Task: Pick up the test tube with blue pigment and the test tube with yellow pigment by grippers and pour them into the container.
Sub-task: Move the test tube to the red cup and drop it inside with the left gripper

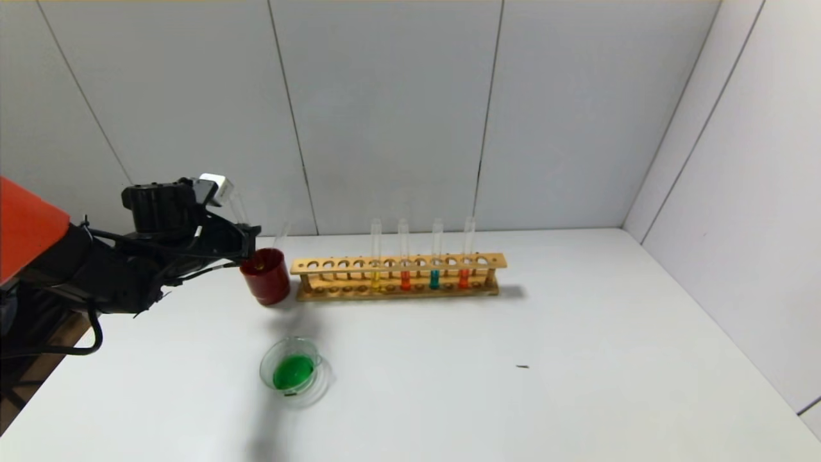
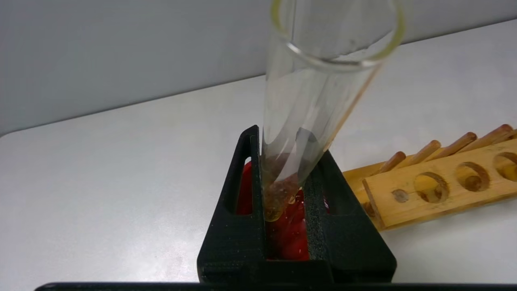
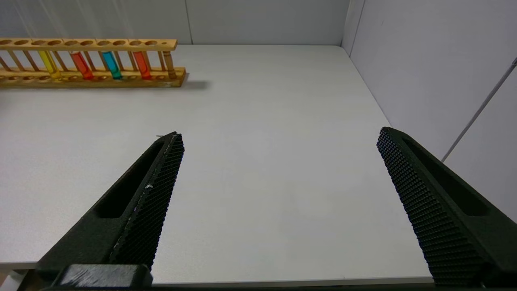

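My left gripper [image 1: 247, 250] is shut on a nearly empty clear test tube [image 2: 319, 81] with yellow residue at its round bottom. The tube leans back toward my wrist [image 1: 238, 206], with its bottom inside the dark red cup [image 1: 266, 282]. The container [image 1: 295, 372], a low glass dish holding green liquid, stands nearer the front. A test tube with yellow pigment [image 1: 375, 276] and a test tube with blue pigment [image 1: 434, 277] stand in the wooden rack [image 1: 397, 264]. My right gripper [image 3: 279, 133] is open and empty above the table's front right; it is out of the head view.
A second empty clear tube [image 1: 281, 234] leans in the red cup [image 2: 288, 238]. Two orange-red tubes [image 1: 405, 277] also stand in the rack, whose left end [image 2: 436, 198] lies right beside the cup. Walls close in behind and on the right.
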{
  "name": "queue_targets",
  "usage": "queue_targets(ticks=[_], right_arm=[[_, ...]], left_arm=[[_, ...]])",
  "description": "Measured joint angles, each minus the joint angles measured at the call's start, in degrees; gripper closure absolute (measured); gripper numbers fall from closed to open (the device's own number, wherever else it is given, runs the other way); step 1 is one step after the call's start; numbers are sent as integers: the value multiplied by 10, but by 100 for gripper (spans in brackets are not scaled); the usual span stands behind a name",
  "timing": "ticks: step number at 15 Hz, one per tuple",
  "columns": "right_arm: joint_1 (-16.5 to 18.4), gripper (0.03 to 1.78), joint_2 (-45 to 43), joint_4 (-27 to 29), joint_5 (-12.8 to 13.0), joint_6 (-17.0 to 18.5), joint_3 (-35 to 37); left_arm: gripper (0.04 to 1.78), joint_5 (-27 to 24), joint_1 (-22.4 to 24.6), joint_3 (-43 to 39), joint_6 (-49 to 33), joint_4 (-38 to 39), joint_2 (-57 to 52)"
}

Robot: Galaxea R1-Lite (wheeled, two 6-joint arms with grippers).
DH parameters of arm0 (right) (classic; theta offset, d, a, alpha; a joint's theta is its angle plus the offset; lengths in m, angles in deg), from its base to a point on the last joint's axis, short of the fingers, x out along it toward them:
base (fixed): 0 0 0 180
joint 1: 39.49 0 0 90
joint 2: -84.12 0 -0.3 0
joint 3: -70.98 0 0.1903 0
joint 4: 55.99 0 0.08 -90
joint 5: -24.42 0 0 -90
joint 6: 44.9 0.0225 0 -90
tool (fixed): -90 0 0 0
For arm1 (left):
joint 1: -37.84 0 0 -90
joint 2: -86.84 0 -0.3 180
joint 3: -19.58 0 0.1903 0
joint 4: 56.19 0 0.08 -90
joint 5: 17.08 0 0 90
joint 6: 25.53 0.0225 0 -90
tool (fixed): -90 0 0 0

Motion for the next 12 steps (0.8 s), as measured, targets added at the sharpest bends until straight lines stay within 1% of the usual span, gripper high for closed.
queue_targets(ticks=[6,12], right_arm=[[0,6,0,0,0,0,0],[0,6,0,0,0,0,0]], left_arm=[[150,-1,5,29,1,15,57],[150,-2,6,31,1,20,75]])
